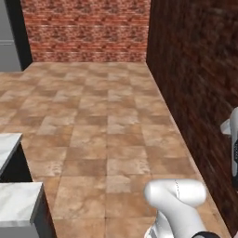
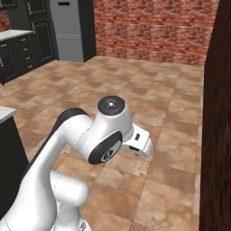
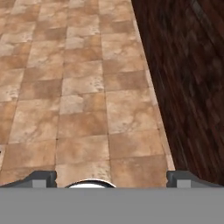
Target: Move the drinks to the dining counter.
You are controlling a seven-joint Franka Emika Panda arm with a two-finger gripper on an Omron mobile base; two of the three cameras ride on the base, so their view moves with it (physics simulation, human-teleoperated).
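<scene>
The pincer (image 3: 111, 177) hangs wide open and empty over the tiled floor (image 3: 83, 100) beside the brick wall (image 3: 188, 78), with no drinks or dining counter nearby, apparently between trips.

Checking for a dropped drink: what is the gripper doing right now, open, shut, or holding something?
Gripper: open, its dark finger tips spread wide with nothing between them, facing the brown tiled floor.

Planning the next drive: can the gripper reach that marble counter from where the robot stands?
Probably not. The open gripper faces bare floor tiles by the brick wall; the marble counter lies off to the arm's left, apart.
</scene>
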